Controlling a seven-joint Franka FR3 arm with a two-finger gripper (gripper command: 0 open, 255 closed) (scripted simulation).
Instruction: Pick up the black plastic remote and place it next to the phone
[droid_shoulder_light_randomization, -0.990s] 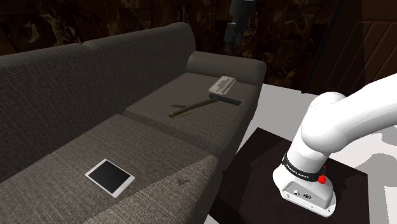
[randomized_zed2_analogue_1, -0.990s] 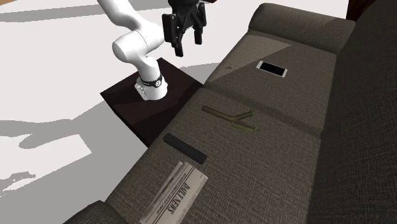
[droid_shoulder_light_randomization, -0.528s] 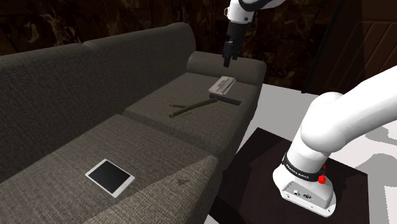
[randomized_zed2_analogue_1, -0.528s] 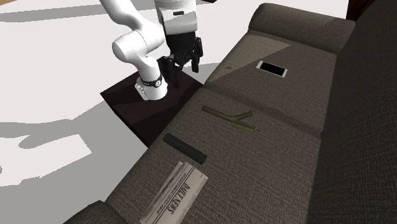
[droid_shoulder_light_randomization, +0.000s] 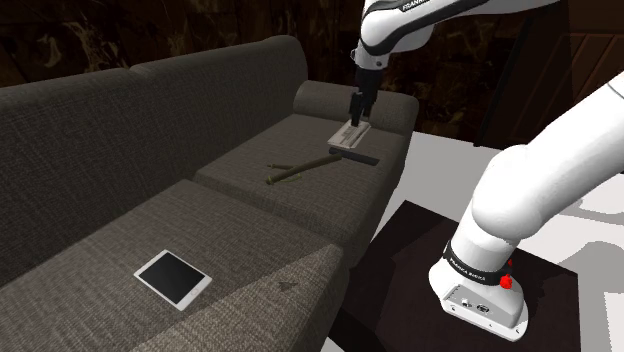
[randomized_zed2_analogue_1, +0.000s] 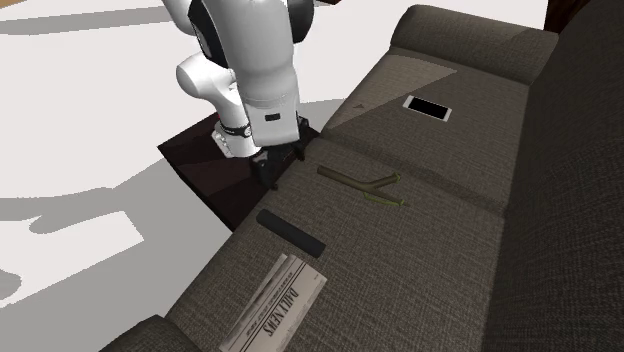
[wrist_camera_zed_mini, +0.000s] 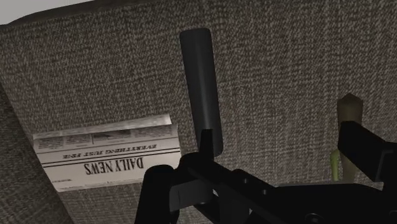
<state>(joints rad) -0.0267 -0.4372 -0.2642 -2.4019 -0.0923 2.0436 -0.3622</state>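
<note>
- Closest to me in the shoulder view, the dark box stand (droid_shoulder_light_randomization: 415, 250) carries the base of the white arm (droid_shoulder_light_randomization: 520, 200).
- The dark grey fabric sofa (droid_shoulder_light_randomization: 110, 130) starts just beside the stand. The white-edged phone (droid_shoulder_light_randomization: 172, 278) lies flat, screen up, on its nearer seat cushion.
- On the next cushion I see an olive forked stick (droid_shoulder_light_randomization: 298, 168) lying across the middle.
- Past the stick lies the black remote (wrist_camera_zed_mini: 202, 89), flat near that cushion's front edge. It sits between the stick and a folded newspaper (wrist_camera_zed_mini: 108, 159) headed "Daily News", just beside the paper's corner and well apart from the phone.
- The black gripper (droid_shoulder_light_randomization: 357, 108) hangs pointing down above this far cushion, near the remote and clear of it. Its fingers stand apart, grasping nothing.
- Farthest off, the sofa's rounded armrest (droid_shoulder_light_randomization: 385, 103) closes the seat.
</note>
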